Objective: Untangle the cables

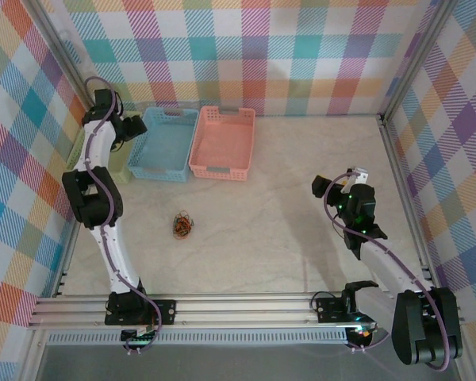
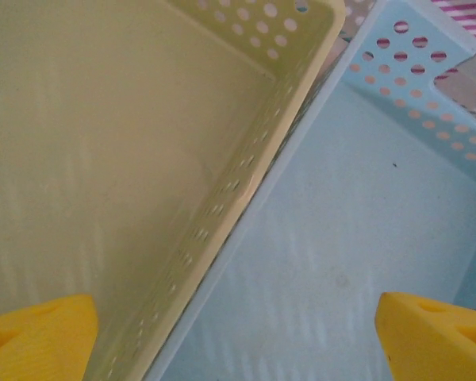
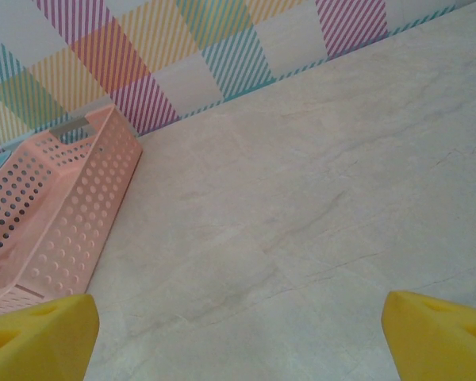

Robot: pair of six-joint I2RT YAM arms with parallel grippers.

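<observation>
Pale tabletop (image 1: 262,238), from above: the cables (image 1: 183,225) sit clumped, left of centre. Left wrist: left gripper (image 2: 238,341) gapes empty over the blue basket (image 2: 341,238). Right wrist: right gripper (image 3: 238,341) wide, empty; each should pinch a separate strand.

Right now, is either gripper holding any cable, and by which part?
Nothing is held. The left gripper and right gripper are open; the cables lie clumped on the table, untouched.
</observation>
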